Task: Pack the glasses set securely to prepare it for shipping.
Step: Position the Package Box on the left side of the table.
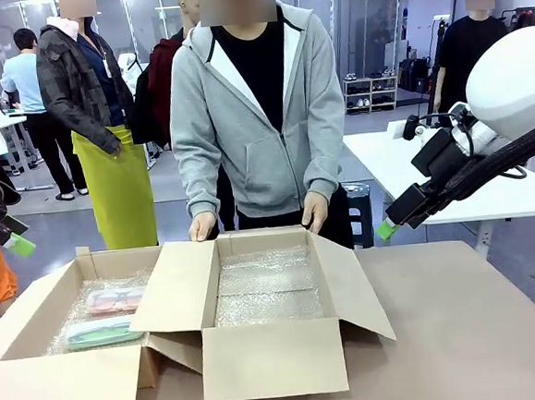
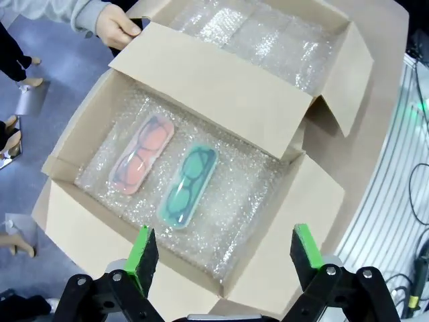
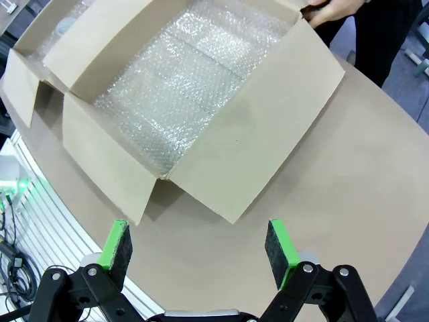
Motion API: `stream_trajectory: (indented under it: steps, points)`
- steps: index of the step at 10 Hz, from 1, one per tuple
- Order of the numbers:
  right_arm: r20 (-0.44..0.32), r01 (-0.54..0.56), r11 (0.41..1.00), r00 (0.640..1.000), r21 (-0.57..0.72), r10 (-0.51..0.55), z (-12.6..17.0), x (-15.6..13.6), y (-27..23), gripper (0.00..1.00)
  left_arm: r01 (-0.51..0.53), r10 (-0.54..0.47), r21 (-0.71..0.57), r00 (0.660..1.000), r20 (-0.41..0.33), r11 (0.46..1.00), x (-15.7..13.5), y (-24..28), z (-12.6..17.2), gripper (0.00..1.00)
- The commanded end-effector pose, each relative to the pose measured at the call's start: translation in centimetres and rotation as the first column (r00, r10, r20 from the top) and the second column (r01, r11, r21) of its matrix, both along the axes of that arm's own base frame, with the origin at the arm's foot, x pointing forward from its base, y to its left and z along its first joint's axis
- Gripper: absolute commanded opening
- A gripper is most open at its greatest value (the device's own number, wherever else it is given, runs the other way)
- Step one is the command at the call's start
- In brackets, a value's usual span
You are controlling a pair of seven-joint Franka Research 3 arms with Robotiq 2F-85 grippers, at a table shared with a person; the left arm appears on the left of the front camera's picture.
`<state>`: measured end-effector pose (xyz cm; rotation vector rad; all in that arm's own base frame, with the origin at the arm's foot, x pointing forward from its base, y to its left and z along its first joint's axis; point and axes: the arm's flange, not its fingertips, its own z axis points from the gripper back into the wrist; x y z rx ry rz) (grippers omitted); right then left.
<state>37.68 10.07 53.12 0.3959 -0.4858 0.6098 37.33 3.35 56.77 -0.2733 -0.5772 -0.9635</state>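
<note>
The glasses set lies in the left cardboard box (image 1: 67, 390) on bubble wrap: a translucent pink case (image 2: 142, 155) with dark-rimmed glasses inside, and a mint green case (image 2: 188, 185) beside it. In the front view the pink case (image 1: 114, 300) is farther back and the green case (image 1: 102, 332) nearer. My left gripper (image 2: 224, 258) hangs open high above this box's near corner, holding nothing. It is at the far left in the front view (image 1: 16, 243). My right gripper (image 3: 198, 248) is open over bare table beside the right box, raised at the right (image 1: 387, 228).
A second open cardboard box (image 1: 273, 359), lined with bubble wrap (image 1: 267, 288), stands right of the first. The person across the table holds its far flaps with both hands (image 1: 202, 227). Brown tabletop (image 1: 473, 332) lies free to the right. Other people stand behind.
</note>
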Motion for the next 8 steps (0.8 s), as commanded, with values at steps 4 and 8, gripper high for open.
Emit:
stream_trajectory:
  steps: [4,8]
  points:
    - [0.014,-0.002,1.0,1.0,-0.01,0.002,-0.15,0.11,0.08,1.0,-0.02,0.02,0.017,1.0,0.004,1.0,0.31,0.01,0.45,1.0]
    - [0.014,-0.002,1.0,1.0,-0.01,0.002,-0.15,0.11,0.08,1.0,-0.02,0.02,0.017,1.0,0.004,1.0,0.31,0.01,0.45,1.0]
